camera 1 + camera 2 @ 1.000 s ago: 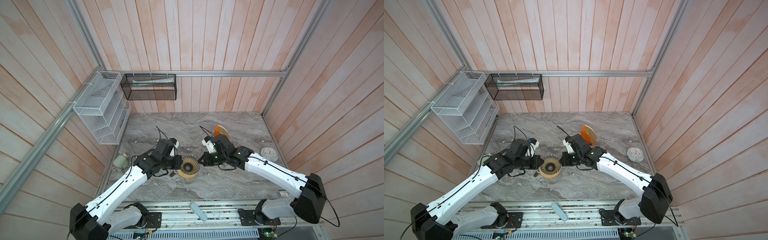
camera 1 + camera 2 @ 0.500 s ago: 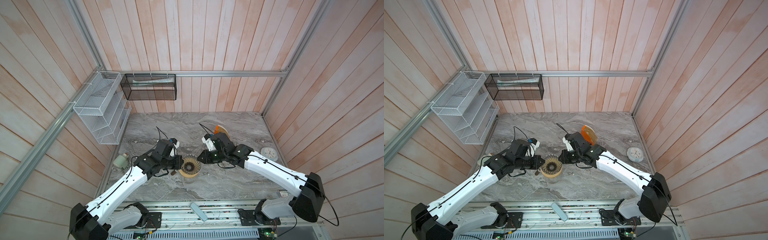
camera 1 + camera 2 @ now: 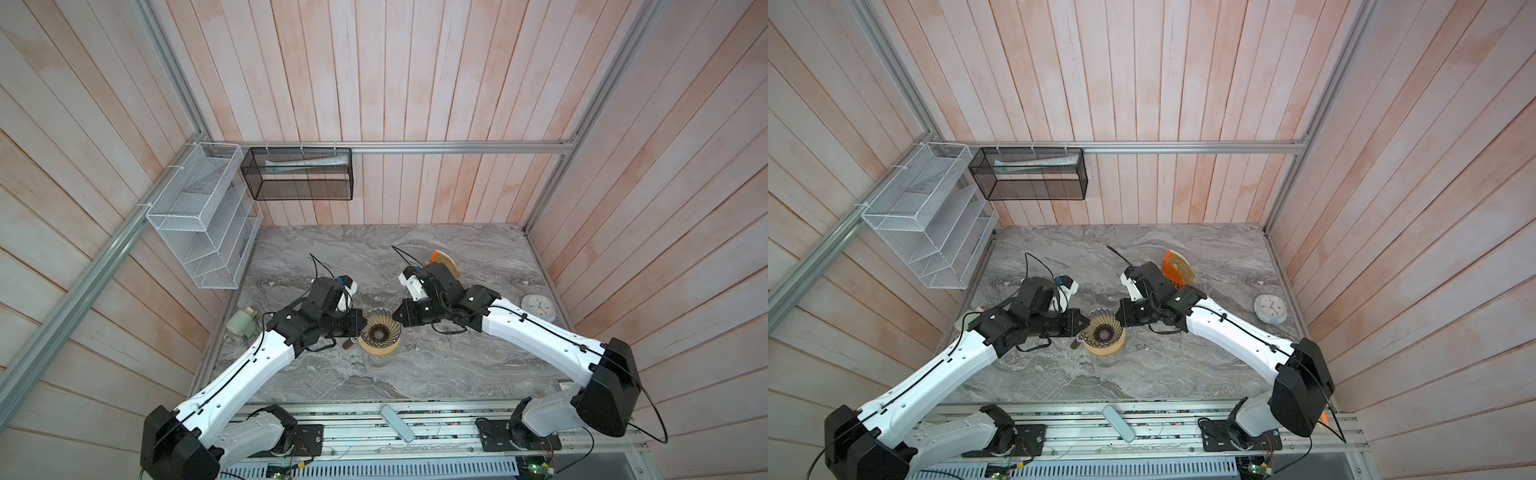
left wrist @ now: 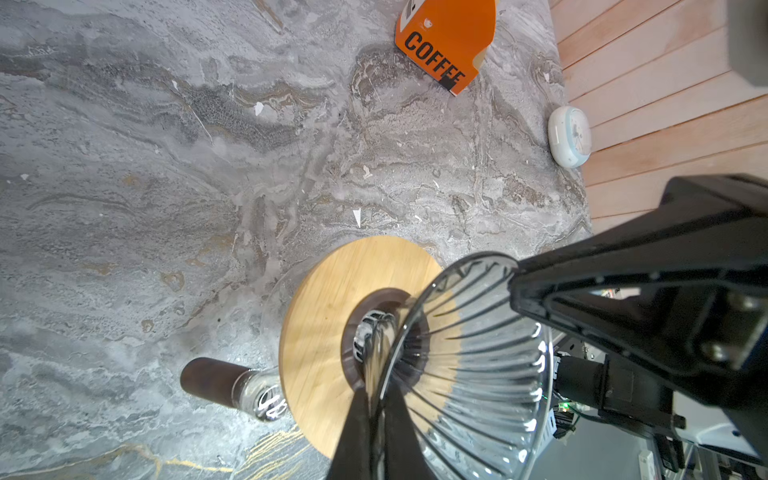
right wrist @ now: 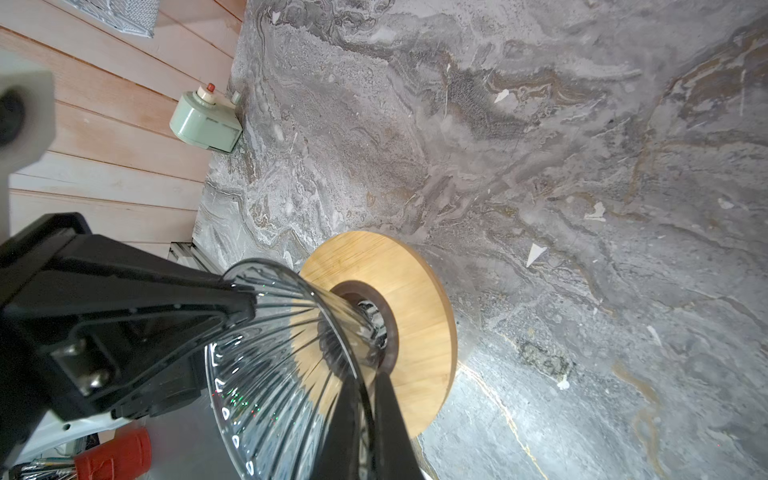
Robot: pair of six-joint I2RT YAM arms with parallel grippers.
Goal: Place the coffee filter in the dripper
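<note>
Rim of dripper (empty, seated on wooden ring) pinched on opposite sides by left fingers and right fingers. Tan coffee filter stands behind right fingers in orange COFFEE stand; right arm nearer.

Mid-bench: the dripper stands tip-down in the centre hole of the wooden ring, which lies atop the jug. The left pincer meets the dripper's left rim, the right pincer its right rim. The stand is behind the right arm. The clock lies at the bench's right edge. The small device sits at its left edge.
</note>
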